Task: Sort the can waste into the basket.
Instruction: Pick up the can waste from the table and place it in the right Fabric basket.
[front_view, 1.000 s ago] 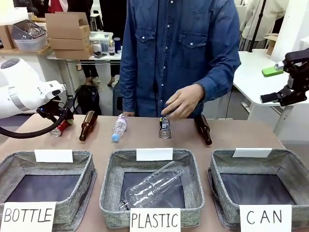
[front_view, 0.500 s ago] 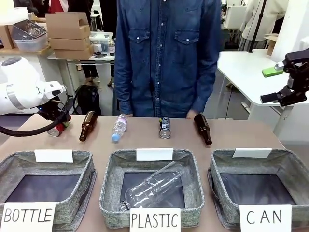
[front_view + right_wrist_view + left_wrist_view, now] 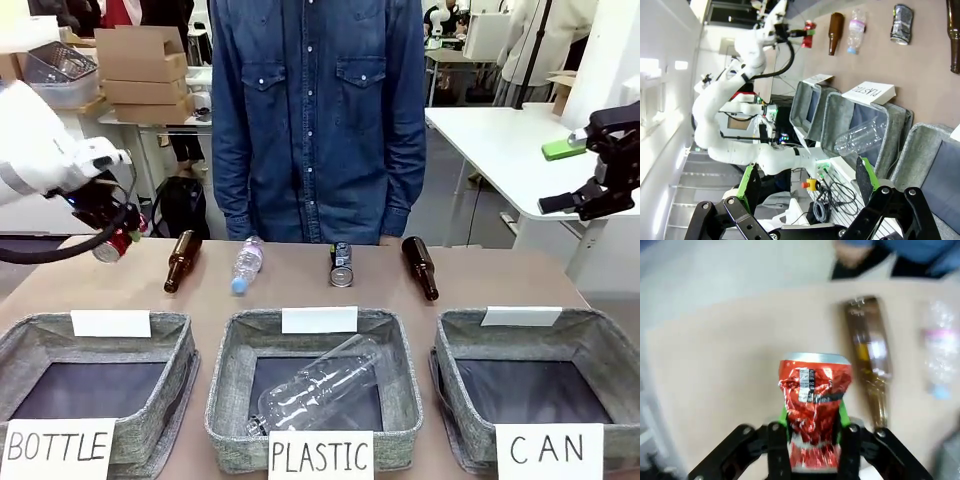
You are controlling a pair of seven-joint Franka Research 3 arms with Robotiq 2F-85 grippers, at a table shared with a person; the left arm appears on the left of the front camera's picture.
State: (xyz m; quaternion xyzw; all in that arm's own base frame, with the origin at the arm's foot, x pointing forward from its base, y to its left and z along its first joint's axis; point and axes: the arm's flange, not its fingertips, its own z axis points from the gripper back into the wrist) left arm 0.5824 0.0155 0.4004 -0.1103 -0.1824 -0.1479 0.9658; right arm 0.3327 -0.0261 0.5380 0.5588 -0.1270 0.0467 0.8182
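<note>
Left wrist view: left pincer [image 3: 812, 414] clamped on the crumpled red metal can [image 3: 815, 390], clear of the tan tabletop [image 3: 715, 365]. Right pincer [image 3: 807, 172] spread apart; the grey woven square basket [image 3: 600, 335] signed CAN stands front right.

The left arm [image 3: 30, 155] comes into the front view at 9 o'clock, and its white wrist angles down toward 4 o'clock. The left gripper [image 3: 112, 238] is clamped on the dented red can [image 3: 107, 248]. In the left wrist view both green pads [image 3: 783, 415] press the can's sides, low near 6 o'clock. The right gripper [image 3: 565, 175] hangs high at 3 o'clock in the front view, with its fingers pointing toward 9 o'clock and its jaws spread wide.
</note>
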